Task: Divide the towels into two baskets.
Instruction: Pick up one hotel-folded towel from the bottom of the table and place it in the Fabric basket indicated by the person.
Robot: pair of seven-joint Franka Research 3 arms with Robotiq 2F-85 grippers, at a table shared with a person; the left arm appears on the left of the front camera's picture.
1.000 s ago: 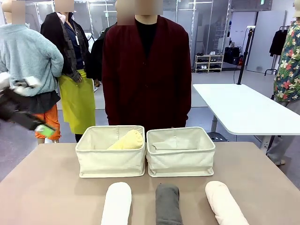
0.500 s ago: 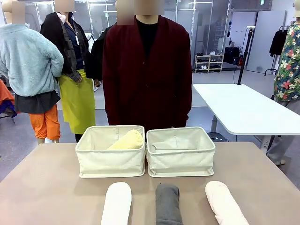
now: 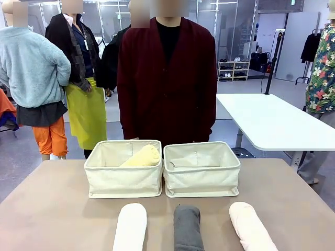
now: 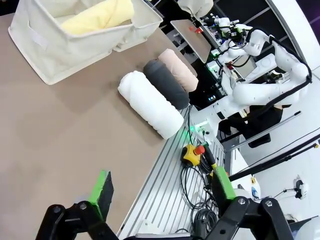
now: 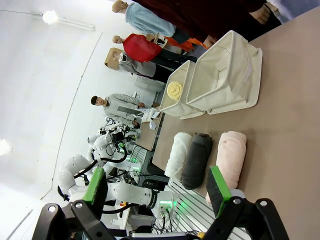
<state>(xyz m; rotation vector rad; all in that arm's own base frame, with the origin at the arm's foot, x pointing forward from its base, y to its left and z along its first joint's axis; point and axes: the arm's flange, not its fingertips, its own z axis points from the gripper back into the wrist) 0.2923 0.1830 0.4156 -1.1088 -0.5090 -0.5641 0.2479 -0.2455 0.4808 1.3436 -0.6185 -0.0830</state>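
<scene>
Two cream baskets stand side by side at the table's middle. The left basket [image 3: 124, 180] [image 4: 45, 47] [image 5: 176, 102] holds the pale yellow towel [image 3: 140, 157] [image 4: 97, 17] [image 5: 174, 90]. Nothing shows inside the right basket [image 3: 201, 180] [image 5: 230, 75]. In front of them, along the near edge, lie the white towel [image 3: 130, 226] [image 4: 150, 103] [image 5: 176, 154], the dark grey towel [image 3: 188, 227] [image 4: 166, 83] [image 5: 196, 159] and the pale pink towel [image 3: 250, 226] [image 4: 177, 69] [image 5: 227, 162]. My left gripper [image 4: 162, 190] hangs open above the table's left near corner. My right gripper [image 5: 156, 187] is open too, off to the right of the towels.
A person in a dark red cardigan [image 3: 166, 78] stands right behind the baskets. Bare tabletop [image 3: 47, 209] lies either side of the towels. A white table [image 3: 272, 120] stands at the back right. A cabled metal frame [image 4: 180, 175] runs along the table's near edge.
One second ago my left gripper showed at the front view's left edge; it has since left that view. The person has shifted slightly to the right. The towels and baskets have not moved.
</scene>
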